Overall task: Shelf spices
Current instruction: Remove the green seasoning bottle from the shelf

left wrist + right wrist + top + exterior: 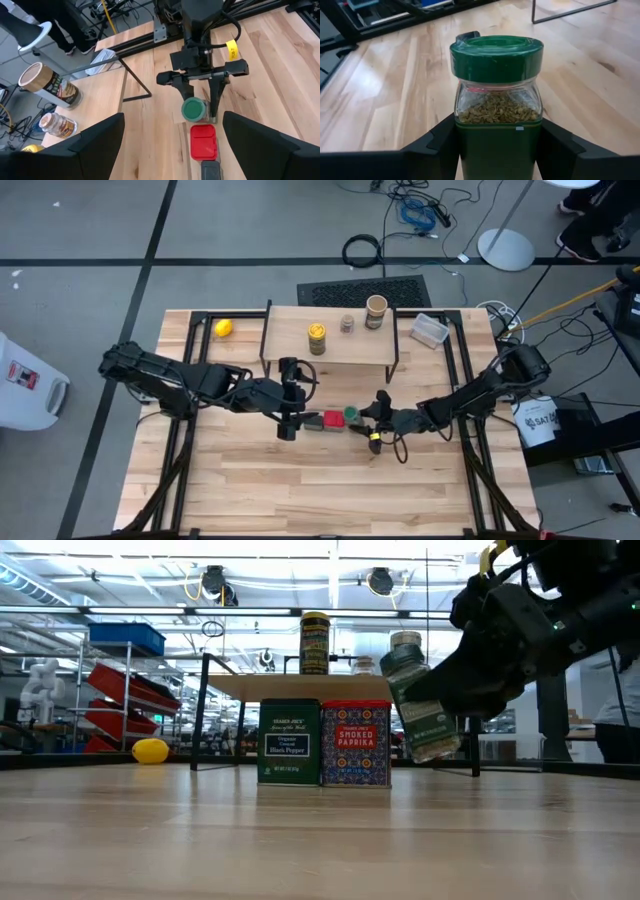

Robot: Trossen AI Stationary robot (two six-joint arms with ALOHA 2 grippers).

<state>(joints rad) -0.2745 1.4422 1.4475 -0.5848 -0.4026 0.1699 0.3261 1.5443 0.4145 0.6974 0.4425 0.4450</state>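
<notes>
The shelf holds a yellow-lidded jar, a tiny brownish jar and a tan round-topped jar, all standing on its plank. In front of it, a dark box and a red tin stand side by side on the table. Just to their right, my right gripper is shut on the green-lidded jar. My left gripper hovers open above the dark box and touches nothing. My right gripper pinches the green-lidded jar by the lower part of its glass body, one finger on each of two opposite sides. The fingers come from the table's right, slanting slightly down. The jar is lifted clear of the table and tilts, its lid toward the table's left.
A yellow lemon-like ball lies at the far left beside the shelf, and a clear plastic tub sits at the far right. The shelf's black legs stand behind the tins. The near half of the table is bare wood.
</notes>
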